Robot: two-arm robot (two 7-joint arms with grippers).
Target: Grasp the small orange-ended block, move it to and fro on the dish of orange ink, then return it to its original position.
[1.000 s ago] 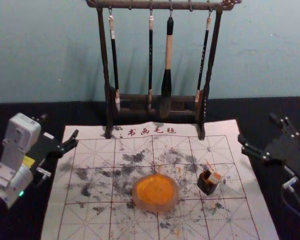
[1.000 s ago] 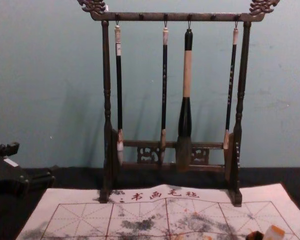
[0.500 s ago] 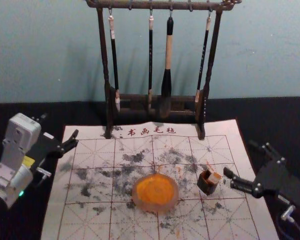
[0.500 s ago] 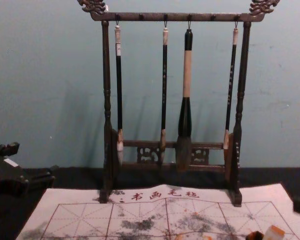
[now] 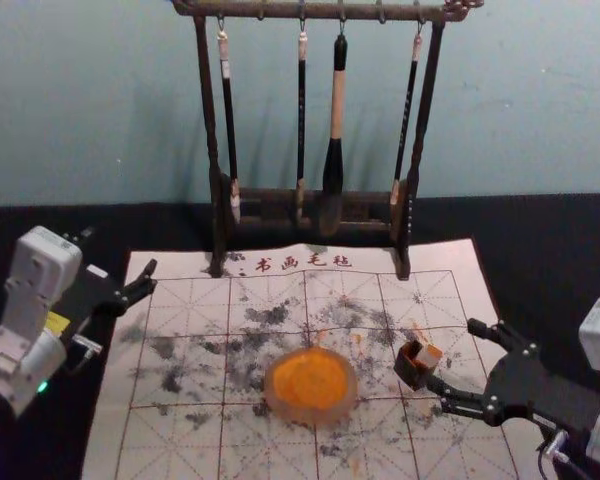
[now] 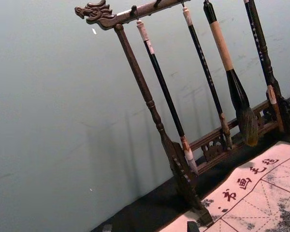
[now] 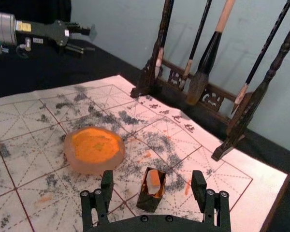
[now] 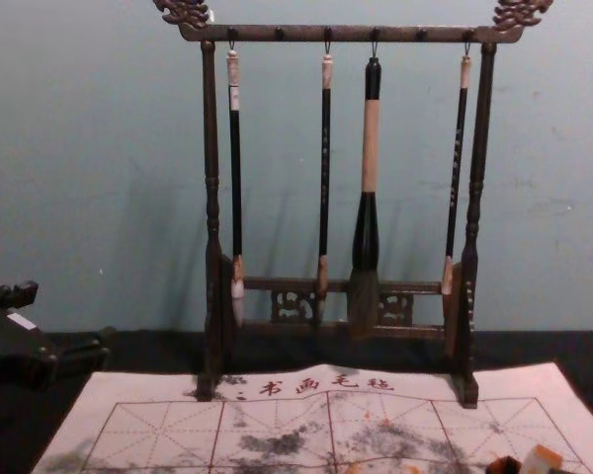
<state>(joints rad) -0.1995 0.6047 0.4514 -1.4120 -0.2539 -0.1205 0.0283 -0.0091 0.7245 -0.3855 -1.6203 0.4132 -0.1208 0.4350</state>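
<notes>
My right gripper (image 5: 452, 356) is open at the right of the mat, its fingertips close to the small dark box (image 5: 414, 366). The orange-ended block (image 5: 427, 356) leans in that box. In the right wrist view, the block (image 7: 153, 182) and box (image 7: 150, 195) lie between the spread fingers of my right gripper (image 7: 152, 186), with nothing held. The dish of orange ink (image 5: 311, 386) rests left of the box. My left gripper (image 5: 145, 281) stays parked at the mat's left edge, open.
A wooden rack (image 5: 217, 200) with several hanging brushes (image 5: 334, 140) stands behind the ink-stained mat (image 5: 180, 440). Dark tablecloth (image 5: 540, 230) surrounds the mat, and a wall (image 5: 100, 100) rises at the back.
My right gripper has come in from the right edge over the mat, moving left and nearer to the box. The left arm, dish and block have kept their places.
</notes>
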